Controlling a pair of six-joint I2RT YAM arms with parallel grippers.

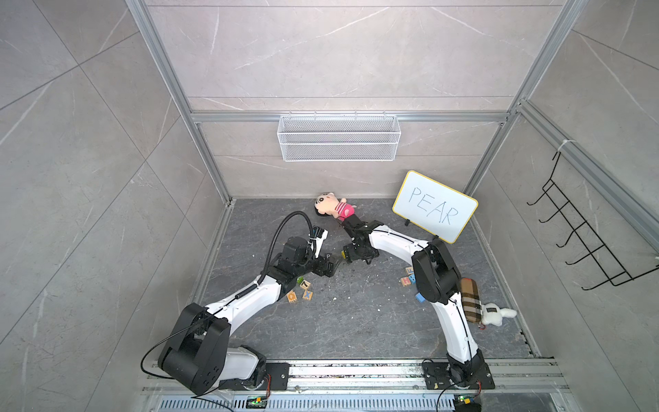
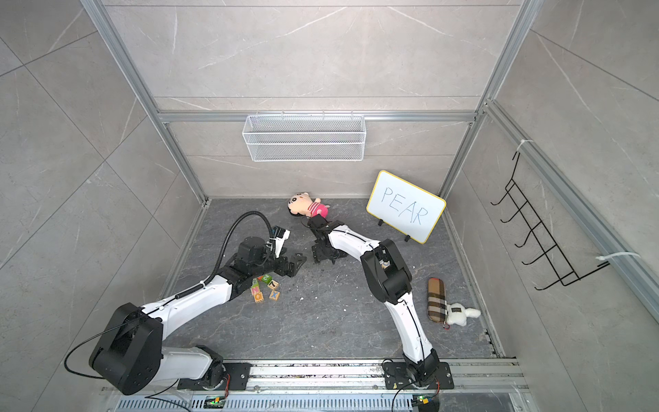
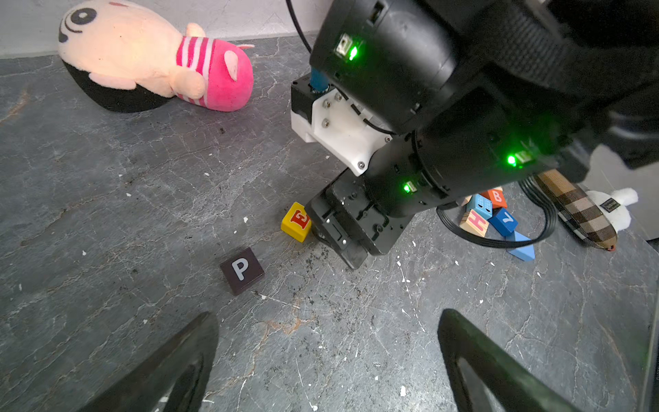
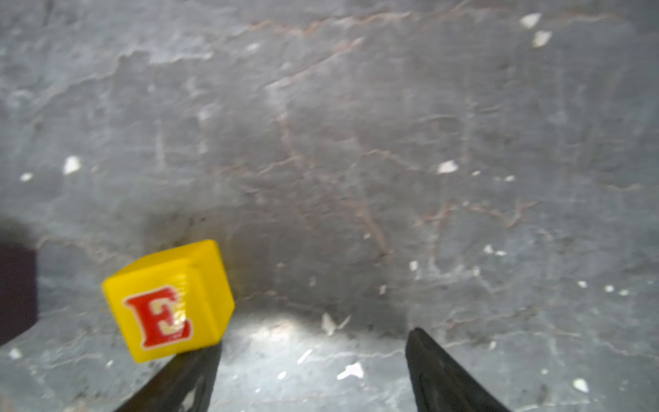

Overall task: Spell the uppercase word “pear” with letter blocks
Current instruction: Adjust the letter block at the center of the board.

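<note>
A black block with a white P [image 3: 242, 271] [image 1: 328, 257] lies flat on the dark table. Just beyond it sits the yellow block with a red E [image 3: 296, 221] [image 4: 167, 303] [image 1: 343, 254], slightly tilted. It rests against the outer side of one finger [image 4: 192, 371] of my right gripper [image 4: 313, 346] [image 1: 351, 255], which is open with only bare table between its jaws. My left gripper [image 3: 330, 315] [image 1: 330, 268] hovers open on the near side of the P block, holding nothing. An orange cube with a white letter [image 3: 495, 198] sits in the right-hand pile.
Wooden and blue cubes [image 1: 408, 278] lie under the right arm, and more wooden cubes [image 1: 301, 290] beside the left forearm. A plush doll [image 1: 333, 208] and a whiteboard reading PEAR [image 1: 435, 207] stand at the back. A plaid pouch with a white plush [image 1: 472, 301] lies right.
</note>
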